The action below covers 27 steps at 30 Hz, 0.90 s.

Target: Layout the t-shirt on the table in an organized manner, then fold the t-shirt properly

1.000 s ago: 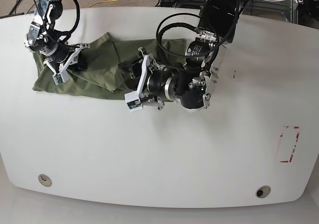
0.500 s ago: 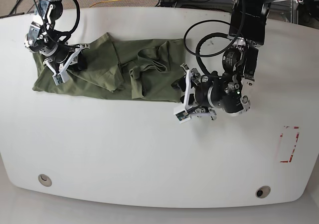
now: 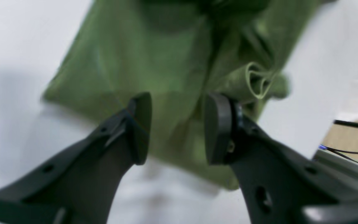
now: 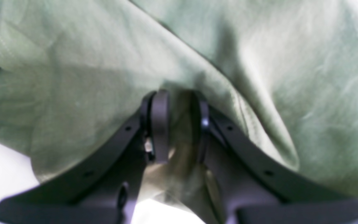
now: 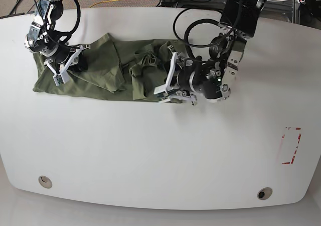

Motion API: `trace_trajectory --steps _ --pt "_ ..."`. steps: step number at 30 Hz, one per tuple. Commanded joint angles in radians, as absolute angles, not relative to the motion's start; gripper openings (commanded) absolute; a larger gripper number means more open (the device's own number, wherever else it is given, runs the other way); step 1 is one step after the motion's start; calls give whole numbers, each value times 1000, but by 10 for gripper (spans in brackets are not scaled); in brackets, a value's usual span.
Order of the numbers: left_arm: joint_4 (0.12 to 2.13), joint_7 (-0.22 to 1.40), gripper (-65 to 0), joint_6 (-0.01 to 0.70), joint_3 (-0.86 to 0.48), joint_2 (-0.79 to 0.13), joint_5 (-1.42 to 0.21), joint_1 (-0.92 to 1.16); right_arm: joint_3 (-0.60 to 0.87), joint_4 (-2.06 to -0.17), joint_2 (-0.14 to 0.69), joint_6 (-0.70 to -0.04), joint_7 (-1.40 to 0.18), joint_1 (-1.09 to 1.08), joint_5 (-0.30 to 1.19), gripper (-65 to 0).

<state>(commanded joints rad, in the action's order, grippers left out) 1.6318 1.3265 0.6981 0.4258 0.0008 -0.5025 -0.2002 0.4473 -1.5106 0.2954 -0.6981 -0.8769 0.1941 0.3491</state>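
The olive-green t-shirt [image 5: 108, 68] lies crumpled in a long strip across the far left of the white table [image 5: 150, 150]. My right gripper [image 5: 64, 68] sits on the shirt's left end. In the right wrist view that gripper [image 4: 180, 124] is shut on a raised fold of the t-shirt [image 4: 73, 77]. My left gripper [image 5: 167, 83] is at the shirt's right end. In the left wrist view it [image 3: 179, 127] is open, and its fingers [image 3: 140, 127] straddle the edge of the t-shirt [image 3: 141, 56] without pinching it.
A red tape rectangle [image 5: 291, 145] marks the table's right side. Two round grommet holes [image 5: 45, 181] [image 5: 264, 193] sit near the front edge. Black cables loop above the left arm at the back, and the table's far edge runs just behind the shirt.
My left arm swung from the shirt's middle out to the right, then came back onto the shirt's right end. The shirt's right end stayed about where it was. The right arm stayed put.
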Motion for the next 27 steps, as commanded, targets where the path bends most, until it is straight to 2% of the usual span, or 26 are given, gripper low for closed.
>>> trace_trajectory --steps 8,13,20,27 --pt "1636 1360 -406 698 579 119 -506 -237 447 -1511 295 -698 -877 194 349 -528" --pt "1639 1360 -406 698 581 157 -506 -272 447 -1511 295 -698 -877 194 349 -528" --pt "1638 1359 -406 698 435 150 -501 -305 447 -1511 295 -698 -877 194 349 -528" --pt "1633 1356 -406 698 340 61 -495 -305 447 -1511 295 -698 -877 194 349 -528"
